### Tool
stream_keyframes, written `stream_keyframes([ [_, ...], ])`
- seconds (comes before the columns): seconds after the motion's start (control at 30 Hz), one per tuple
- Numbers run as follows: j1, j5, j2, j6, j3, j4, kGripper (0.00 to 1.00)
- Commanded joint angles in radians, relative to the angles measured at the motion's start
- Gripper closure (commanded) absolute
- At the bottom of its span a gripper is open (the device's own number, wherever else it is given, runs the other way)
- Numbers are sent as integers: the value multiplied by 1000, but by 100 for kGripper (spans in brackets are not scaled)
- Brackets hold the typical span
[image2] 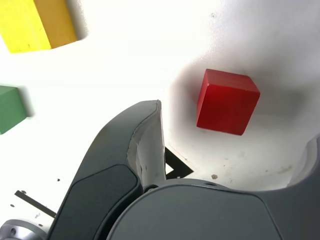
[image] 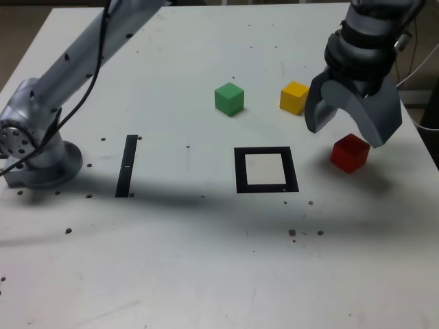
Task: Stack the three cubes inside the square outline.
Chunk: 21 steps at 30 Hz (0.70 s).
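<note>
Exterior view alone takes in most of the white tabletop (image: 206, 274), the arm's base (image: 34, 147) near its left edge, and the full square outline (image: 266, 170). The gripper (image: 351, 127) is spread wide and empty above the red cube (image: 350, 152), near the right edge. Yellow cube (image: 294, 96) and green cube (image: 229, 98) sit apart, further back. The red cube's open surroundings (image2: 227, 101) are shown closer in the wrist view.

We see arm (image: 82, 51): long silver-grey metal link, dotted with small dark screws, thin black cable running along it. We note base (image: 31, 147): rounded silver housing, circular end cap with ring of dark holes, flat foot plate. Wrist section (image: 370, 34) dark grey to black, ribbed, stacked rings. Gripper (image: 346, 127): two broad curved grey plastic fingers (image2: 125, 150), smooth matte shells, lighter grey along inner edges.
</note>
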Motion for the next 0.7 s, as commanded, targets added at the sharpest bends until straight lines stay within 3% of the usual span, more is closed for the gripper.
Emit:
stream_keyframes([
  [0.0, -1, 4, 20, 2, -15, 2, 1],
  [0.67, -1, 14, 100, 8, -57, -7, 3],
])
